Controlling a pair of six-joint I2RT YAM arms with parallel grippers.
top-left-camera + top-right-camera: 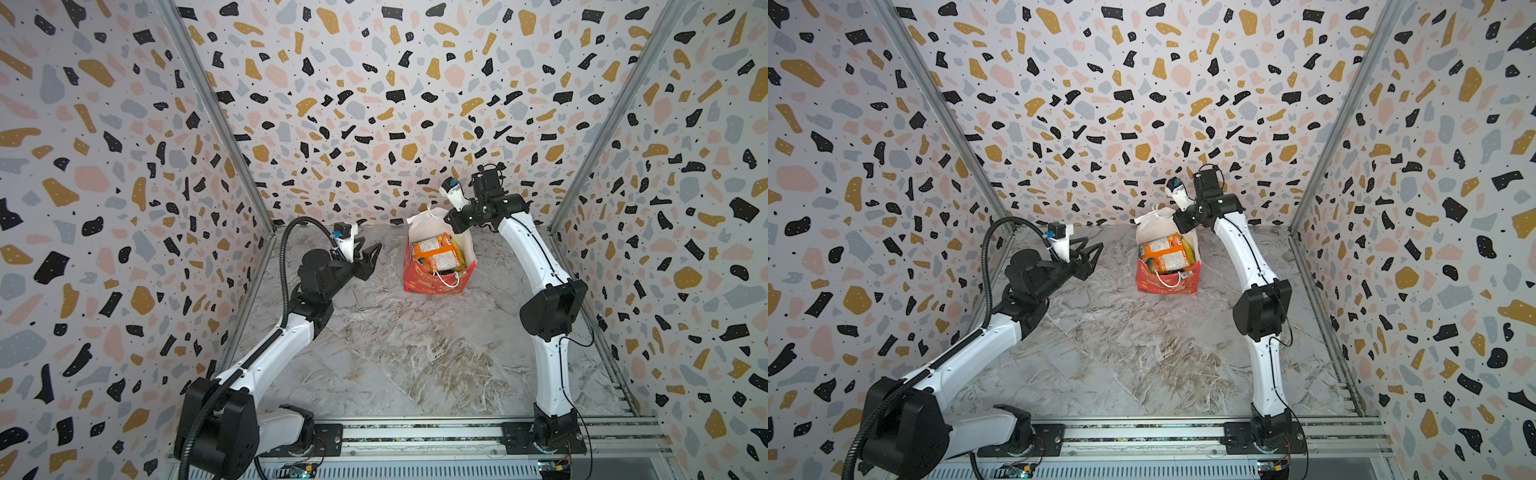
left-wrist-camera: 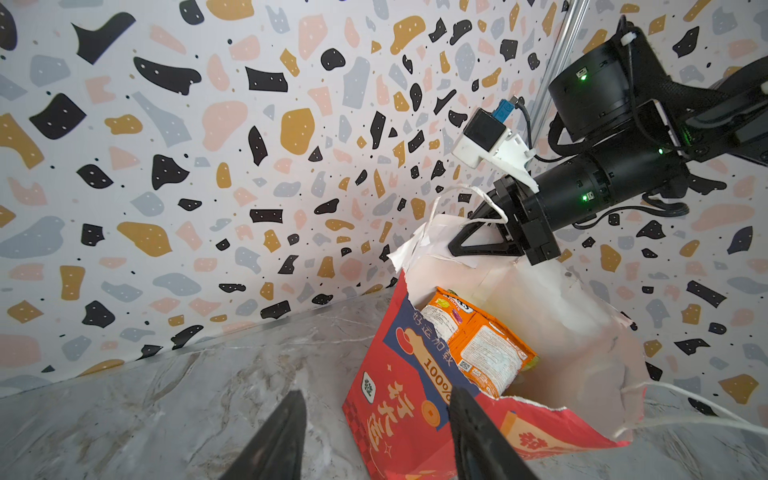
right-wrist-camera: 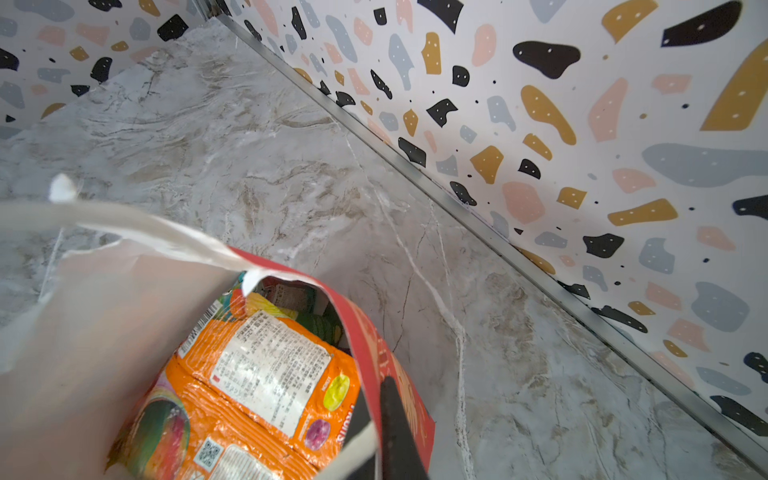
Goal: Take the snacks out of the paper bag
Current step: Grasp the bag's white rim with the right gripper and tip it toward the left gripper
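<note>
The red paper bag (image 1: 432,284) (image 1: 1167,286) stands open at the back of the marble table, its white inside showing. Orange snacks (image 1: 434,249) (image 1: 1163,251) (image 2: 482,345) (image 3: 257,374) lie on top inside it, with a green packet (image 3: 320,326) beneath. My right gripper (image 1: 451,222) (image 1: 1179,220) (image 2: 457,245) (image 3: 380,399) is shut on the bag's far rim, one finger inside and one outside the red wall (image 3: 370,332). My left gripper (image 1: 371,246) (image 1: 1093,245) (image 2: 376,395) hovers open just left of the bag (image 2: 399,399), holding nothing.
Terrazzo-patterned walls (image 1: 374,104) close in the table on three sides, and the bag stands near the back wall. A white cord handle (image 1: 446,280) hangs over the bag's near side. The arm bases sit on a rail (image 1: 415,434) along the front edge.
</note>
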